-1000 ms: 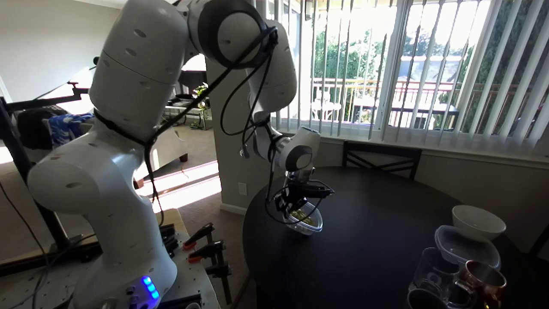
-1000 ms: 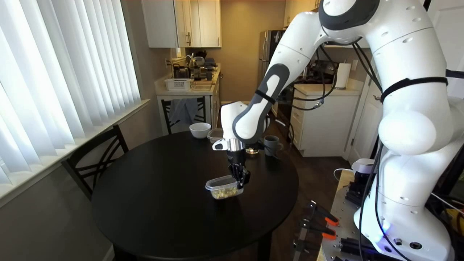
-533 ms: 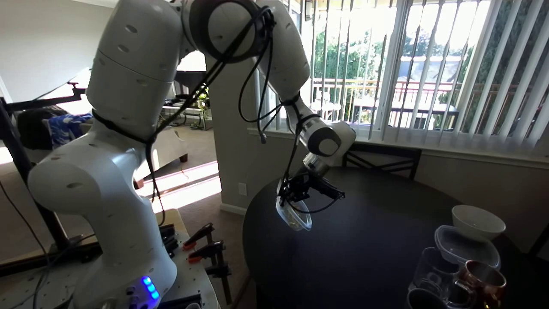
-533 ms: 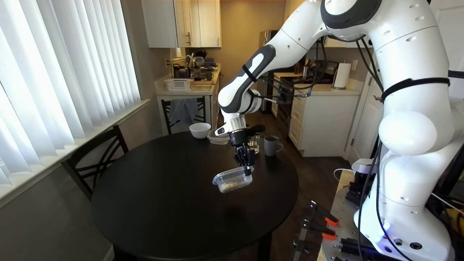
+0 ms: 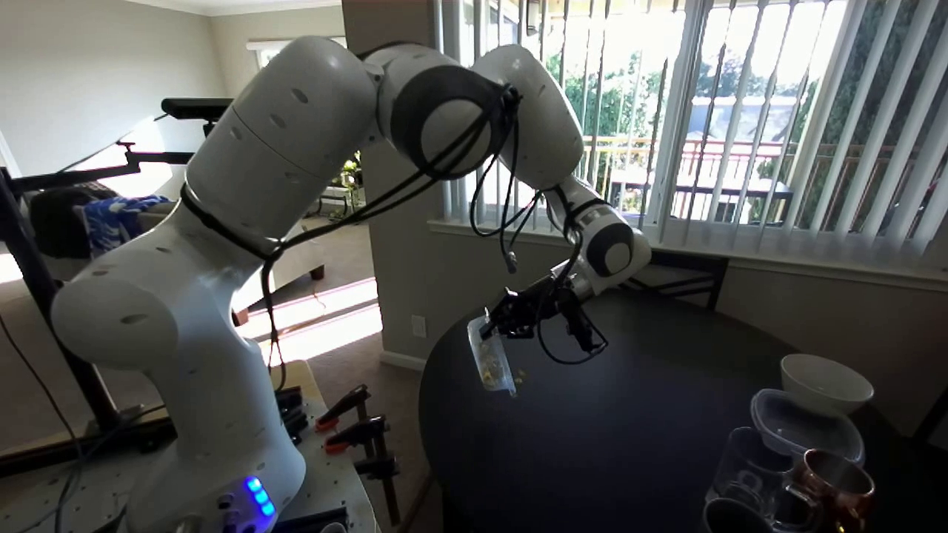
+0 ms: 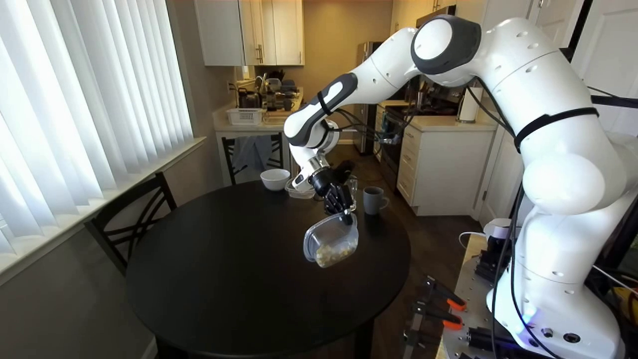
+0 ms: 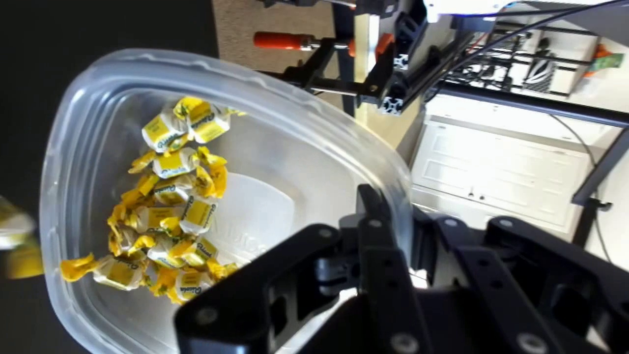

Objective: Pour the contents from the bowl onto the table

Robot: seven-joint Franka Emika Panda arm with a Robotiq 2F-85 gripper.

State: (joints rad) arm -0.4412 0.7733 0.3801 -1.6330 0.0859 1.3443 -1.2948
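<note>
At far left in the wrist view, against the dark table (image 7: 29, 73), one blurred wrapped candy (image 7: 17, 236) shows outside the clear plastic bowl (image 7: 255, 206); whether airborne or landed is unclear. Next, more candies (image 7: 169, 191) bunch at the bowl's low end; both exterior views show it tilted steeply above the table. At right, the gripper (image 7: 396, 214) pinches its rim. A clean pour likely calls for a low lip, gradual tipping and a spot inside the table's edge.

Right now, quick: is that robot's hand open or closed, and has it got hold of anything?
Hand: closed, holding the clear plastic bowl by its rim, with yellow-wrapped candies inside.
</note>
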